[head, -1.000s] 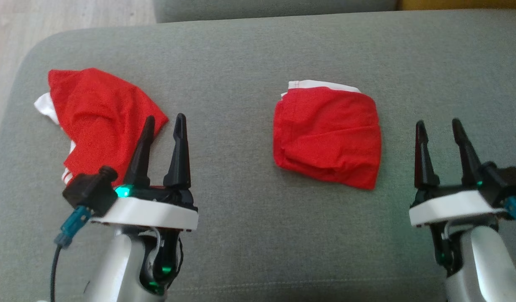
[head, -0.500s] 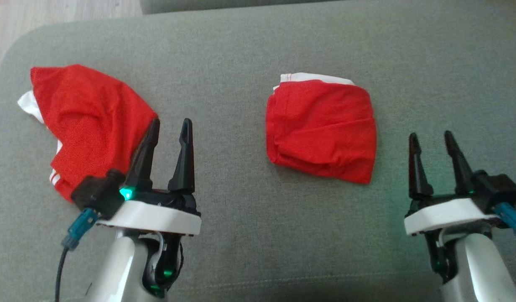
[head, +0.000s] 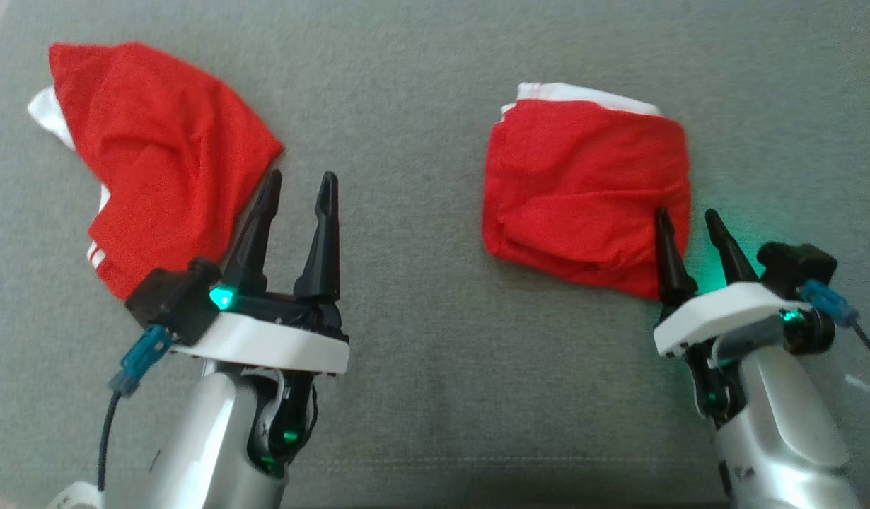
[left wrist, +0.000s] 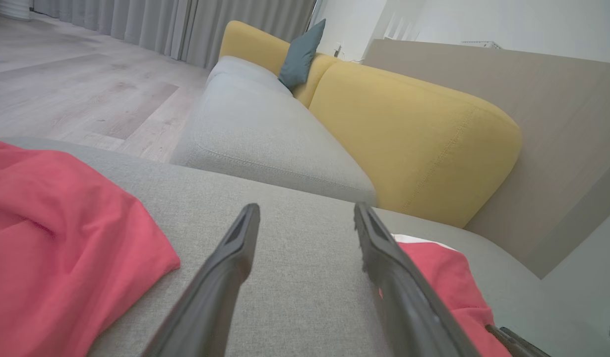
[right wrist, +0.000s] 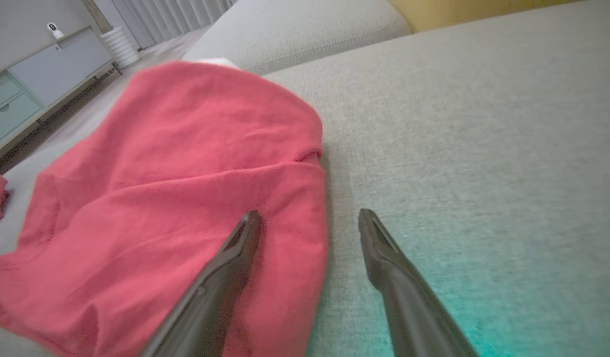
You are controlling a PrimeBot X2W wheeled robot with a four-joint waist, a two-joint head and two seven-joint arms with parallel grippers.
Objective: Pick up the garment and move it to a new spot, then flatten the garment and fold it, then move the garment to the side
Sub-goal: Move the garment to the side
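- A folded garment (head: 583, 191), red with a white band along its far edge, was seen lying flat on the grey cushion (head: 421, 367), right of centre.
- A crumpled garment (head: 152, 155), also red and white, was seen at the cushion's left end, well apart from the folded one.
- The left gripper (head: 301, 177) was held wide, nothing between its fingers, just beside the crumpled garment's near right edge.
- The right gripper (head: 685, 212) was likewise spread wide and empty. It was placed astride the folded garment's right edge, one finger over red cloth and the other over bare cushion.
- Whether that finger touched the cloth could not be told.
- A yellow backrest (left wrist: 414, 129) and a teal pillow (left wrist: 300, 54) were seen beyond the cushion.
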